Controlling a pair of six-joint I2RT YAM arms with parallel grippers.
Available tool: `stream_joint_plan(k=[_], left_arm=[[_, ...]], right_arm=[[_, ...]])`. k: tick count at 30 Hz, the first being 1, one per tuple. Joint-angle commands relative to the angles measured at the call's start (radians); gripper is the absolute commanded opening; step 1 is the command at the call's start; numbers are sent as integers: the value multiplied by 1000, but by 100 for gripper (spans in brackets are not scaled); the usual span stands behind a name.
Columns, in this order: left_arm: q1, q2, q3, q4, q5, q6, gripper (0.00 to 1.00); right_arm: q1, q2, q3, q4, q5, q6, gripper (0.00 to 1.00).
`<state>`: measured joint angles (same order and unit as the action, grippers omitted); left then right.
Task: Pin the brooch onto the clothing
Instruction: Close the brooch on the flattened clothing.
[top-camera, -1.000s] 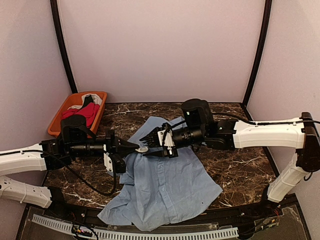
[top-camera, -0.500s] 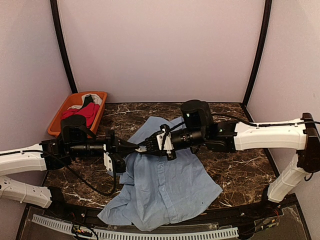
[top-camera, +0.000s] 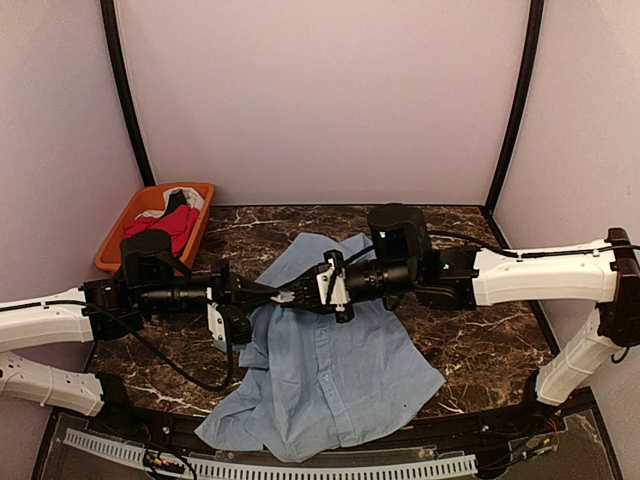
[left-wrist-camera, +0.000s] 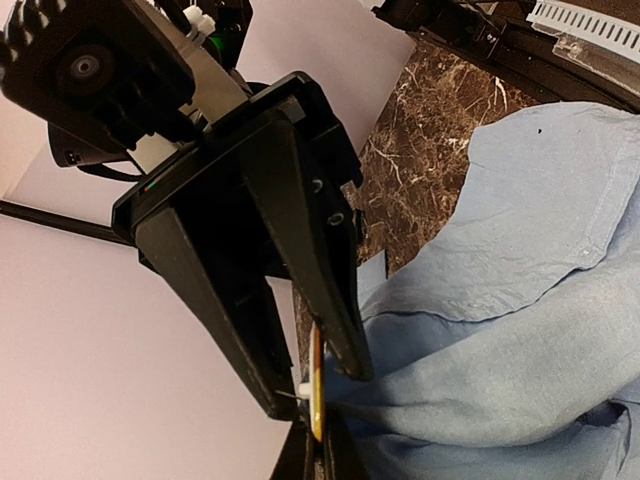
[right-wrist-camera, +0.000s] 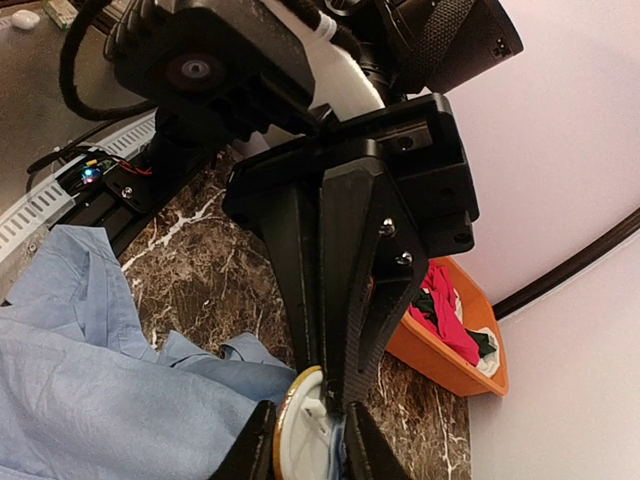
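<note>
Above the upper left part of the large light blue button-up shirt (top-camera: 330, 365), which lies crumpled on the dark marble table (top-camera: 480, 330), the two arms meet tip to tip along a left-to-right line. The left gripper (top-camera: 281, 297) is nearly closed. The small round brooch (left-wrist-camera: 316, 386), white with a gold rim, stands on edge at its fingertips, apparently pinched there by its rim. The right gripper (top-camera: 303, 293) faces it head-on from the opposite side. Its jaws are narrowed to a slim gap, with one finger beside each face of the disc; whether they press on it I cannot tell. The shirt lies well below the brooch and the tips, so the pinning likely turns on bringing a fold of it square to the disc's back face.
</note>
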<state>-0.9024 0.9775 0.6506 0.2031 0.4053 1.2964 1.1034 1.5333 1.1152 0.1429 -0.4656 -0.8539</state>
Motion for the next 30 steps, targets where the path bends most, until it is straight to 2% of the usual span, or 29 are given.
stream_joint_plan(k=[1, 8, 17, 21, 23, 29, 30], left_arm=[[-3, -21, -23, 39, 6, -2, 1], [-3, -28, -30, 55, -8, -2, 1], [-3, -40, -32, 62, -13, -1, 1], [-2, -43, -32, 62, -18, 2, 1], [-3, -43, -32, 61, -18, 6, 1], [-3, -43, -32, 54, -17, 16, 1], [-3, -44, -32, 53, -19, 16, 1]], right_arm=[[10, -31, -25, 66, 48, 19, 26], [16, -3, 14, 17, 67, 37, 19], [22, -7, -1, 39, 88, 58, 6], [28, -4, -4, 40, 104, 60, 6], [38, 5, 2, 28, 127, 47, 9], [57, 47, 46, -49, 171, 45, 34], [59, 48, 48, -52, 170, 48, 36]])
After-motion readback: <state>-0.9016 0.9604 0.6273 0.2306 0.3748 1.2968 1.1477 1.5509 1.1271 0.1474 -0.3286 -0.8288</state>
